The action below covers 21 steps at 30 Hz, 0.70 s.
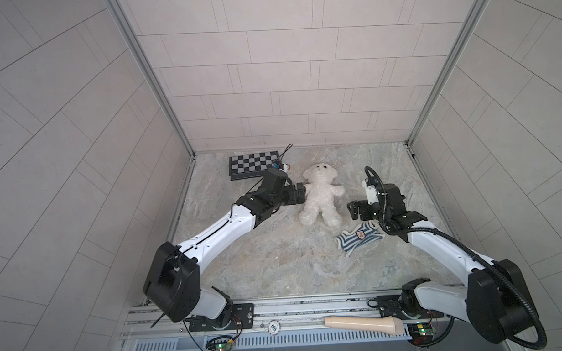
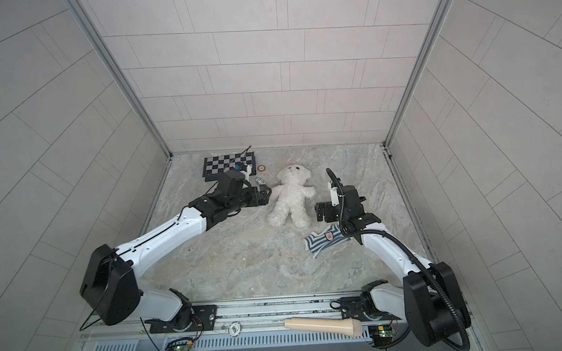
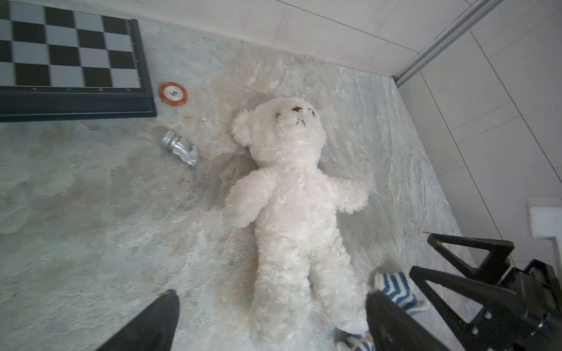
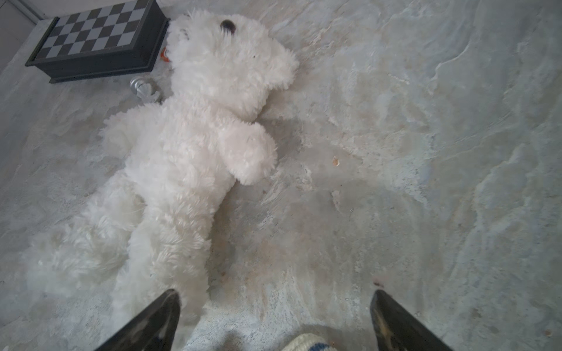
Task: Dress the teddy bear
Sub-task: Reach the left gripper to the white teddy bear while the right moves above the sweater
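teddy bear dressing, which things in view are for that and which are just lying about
For the job: teddy bear, striped knit top.
Lying about: chessboard, poker chip, silver chess piece, cream tool.

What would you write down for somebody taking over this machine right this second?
Left pincer: open, empty, close beside an arm of the teddy bear.
Right pincer: open, empty, near the bear's leg on the opposite side.
The teddy bear lies on its back on the table, wearing nothing.
The striped top lies crumpled on the table by the bear's foot, partly hidden by the right arm in both top views.
Done: nothing is on the bear yet.
Left: pick up the striped top and pull it onto the bear.
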Motion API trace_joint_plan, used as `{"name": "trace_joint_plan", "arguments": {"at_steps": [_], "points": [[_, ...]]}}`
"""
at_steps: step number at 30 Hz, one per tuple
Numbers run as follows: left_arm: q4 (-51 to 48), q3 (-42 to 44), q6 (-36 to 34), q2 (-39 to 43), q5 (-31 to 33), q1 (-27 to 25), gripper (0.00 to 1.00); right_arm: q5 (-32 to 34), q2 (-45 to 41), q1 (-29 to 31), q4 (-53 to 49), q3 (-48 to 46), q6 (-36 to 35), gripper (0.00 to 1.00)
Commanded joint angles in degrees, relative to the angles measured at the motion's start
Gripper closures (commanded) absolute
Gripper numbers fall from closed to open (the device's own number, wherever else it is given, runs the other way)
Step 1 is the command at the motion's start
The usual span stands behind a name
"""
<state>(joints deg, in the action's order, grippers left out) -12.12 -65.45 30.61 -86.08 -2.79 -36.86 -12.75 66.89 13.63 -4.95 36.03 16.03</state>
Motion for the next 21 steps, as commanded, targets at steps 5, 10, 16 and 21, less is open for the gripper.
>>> {"name": "trace_joint_plan", "arguments": {"at_steps": [5,10,16,21], "points": [[-12.5,-16.9,-2.1,-15.9,7.0,-6.4,0.08,-1.0,-3.3,1.2,-0.5,-3.2,2.0,0.01],[-18.5,-27.1,-3.2,-25.5,11.8,-8.0,0.07,-0.7,-4.0,1.2,-1.1,-3.3,1.5,0.0],[-22.8,-35.8,-4.8,-33.7,13.5,-8.3,0.07,0.2,-4.7,1.1,0.5,-3.9,2.1,0.0],[-25.5,-40.2,-5.4,-39.6,14.2,-9.2,0.07,0.7,-4.7,1.1,0.9,-3.8,2.6,0.01]]}}
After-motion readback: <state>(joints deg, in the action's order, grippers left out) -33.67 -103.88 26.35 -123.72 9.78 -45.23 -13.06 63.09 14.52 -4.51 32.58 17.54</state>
